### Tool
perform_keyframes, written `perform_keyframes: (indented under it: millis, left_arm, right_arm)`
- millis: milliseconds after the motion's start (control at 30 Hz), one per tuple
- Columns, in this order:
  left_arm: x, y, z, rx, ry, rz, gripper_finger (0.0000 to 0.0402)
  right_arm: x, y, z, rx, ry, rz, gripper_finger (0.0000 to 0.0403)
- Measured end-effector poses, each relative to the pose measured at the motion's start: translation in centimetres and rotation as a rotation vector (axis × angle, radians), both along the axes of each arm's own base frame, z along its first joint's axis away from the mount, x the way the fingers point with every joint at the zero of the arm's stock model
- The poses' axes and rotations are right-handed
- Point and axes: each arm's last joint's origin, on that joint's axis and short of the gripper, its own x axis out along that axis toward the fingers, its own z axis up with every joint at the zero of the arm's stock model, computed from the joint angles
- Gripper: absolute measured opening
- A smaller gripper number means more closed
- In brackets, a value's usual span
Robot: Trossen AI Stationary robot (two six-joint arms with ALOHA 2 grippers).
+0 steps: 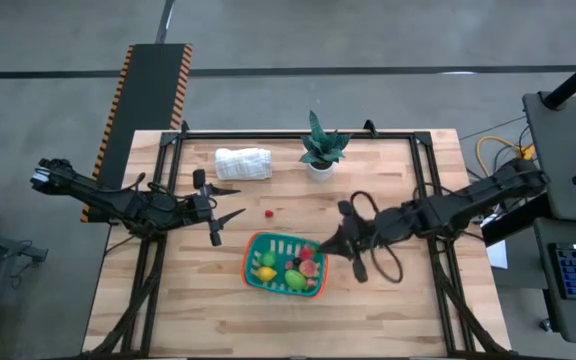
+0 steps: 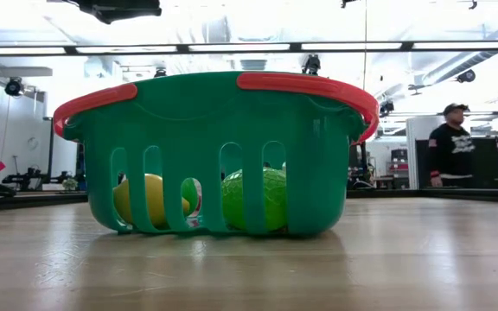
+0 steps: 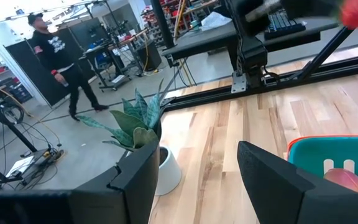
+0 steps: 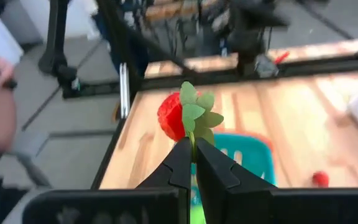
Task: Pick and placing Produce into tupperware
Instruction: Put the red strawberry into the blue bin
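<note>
Two dark arms reached over a wooden table (image 1: 388, 300). One, the right gripper (image 4: 192, 144), hovered at the right end of the tupperware (image 1: 268, 242), its fingers pinched shut on the green stem of a red strawberry (image 4: 170, 116). Its partner, the left gripper (image 1: 220, 222), waited just left of the tupperware with fingers (image 3: 272, 180) apart, holding nothing. Several pieces of produce lay inside the teal, orange-rimmed tupperware near the table's middle: a yellow fruit (image 2: 150, 200), a green one (image 2: 253, 199) and a pink-red one (image 1: 308, 268). One small red piece (image 1: 269, 212) lay on the table beyond the tupperware. Farther back stood a potted plant (image 1: 320, 150) and a rolled white cloth (image 1: 243, 163). A person (image 2: 449, 147) stood in the room behind.
</note>
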Motion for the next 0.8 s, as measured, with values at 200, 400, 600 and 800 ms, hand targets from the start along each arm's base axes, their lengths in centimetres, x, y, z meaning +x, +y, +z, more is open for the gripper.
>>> perform_keyframes:
  millis: [200,400,600,800]
  left_arm:
    - [0.0,0.0,0.0,-0.001,-0.002,0.000,0.0203]
    - [0.0,0.0,0.0,-0.001,-0.002,0.000,0.0203]
    - [0.0,0.0,0.0,0.000,-0.002,0.000,0.0203]
    - [0.0,0.0,0.0,0.000,-0.002,0.000,0.0203]
  right_arm:
    - [1.0,0.9,-2.1,0.010,0.093,-0.013,0.0008]
    - [3.1,1.6,-5.1,-0.003,0.156,-0.057,0.0008]
    - [5.7,2.0,-7.6,-0.128,0.088,-0.142,0.0008]
    - [7.1,1.4,-7.8,-0.210,-0.016,-0.269,0.0008]
